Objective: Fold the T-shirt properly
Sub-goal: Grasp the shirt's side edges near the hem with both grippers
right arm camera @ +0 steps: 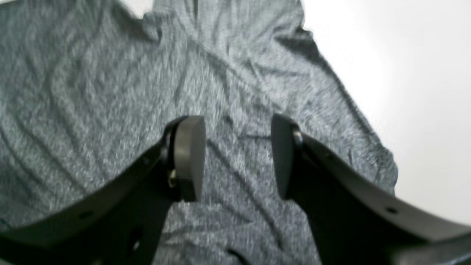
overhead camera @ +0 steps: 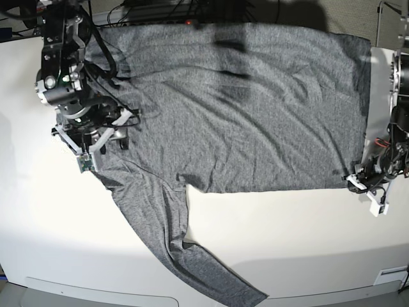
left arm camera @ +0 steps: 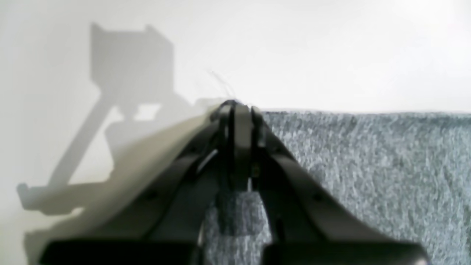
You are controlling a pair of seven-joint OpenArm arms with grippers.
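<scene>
The heather-grey T-shirt [overhead camera: 243, 109] lies spread flat over the white table, with one long sleeve [overhead camera: 192, 256] trailing toward the front edge. In the left wrist view my left gripper [left arm camera: 238, 108] is shut at the straight edge of the T-shirt [left arm camera: 368, 165], and grey fabric shows bunched between its fingers. In the base view the left gripper [overhead camera: 359, 182] sits at the shirt's lower right corner. My right gripper [right arm camera: 235, 158] hangs open over wrinkled T-shirt [right arm camera: 92, 92] fabric near the shoulder, with nothing between its pads [right arm camera: 189, 158]. In the base view the right gripper [overhead camera: 92, 137] is at the left.
The white table [overhead camera: 300, 243] shows bare below the shirt's body and to the left of the sleeve. Cables and dark equipment [overhead camera: 160, 9] line the back edge. The left arm's base [overhead camera: 399, 96] stands at the right edge.
</scene>
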